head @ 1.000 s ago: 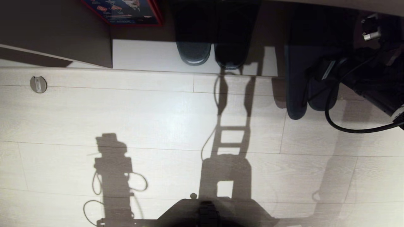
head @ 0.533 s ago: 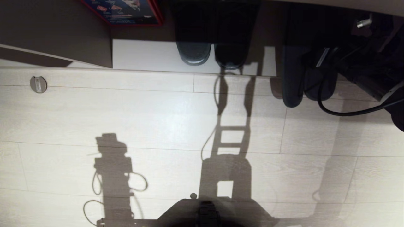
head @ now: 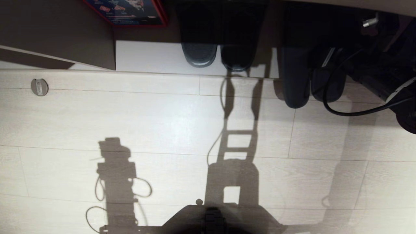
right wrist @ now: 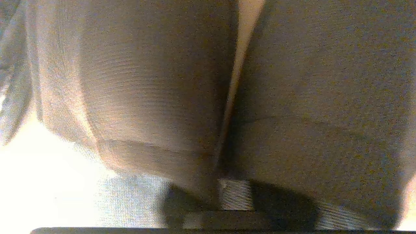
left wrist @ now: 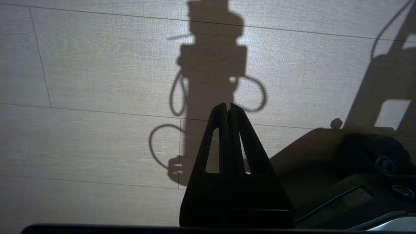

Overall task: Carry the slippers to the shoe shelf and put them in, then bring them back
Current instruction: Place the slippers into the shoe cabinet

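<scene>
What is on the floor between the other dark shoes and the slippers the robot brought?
Nothing but bare pale base board and shadow lies between the chunkier pair and the slippers, as the head view shows.

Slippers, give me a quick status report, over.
Slippers at the shoe shelf mouth, heels out over the floor. Right end effector on them, grip unclear. Left end effector shut, idle. Other pair alongside.

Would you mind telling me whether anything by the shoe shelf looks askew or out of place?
Yes. The slippers at the right arm lie half in: their heels stick out of the shoe shelf over the floor, while the other dark pair sits tucked in.
</scene>
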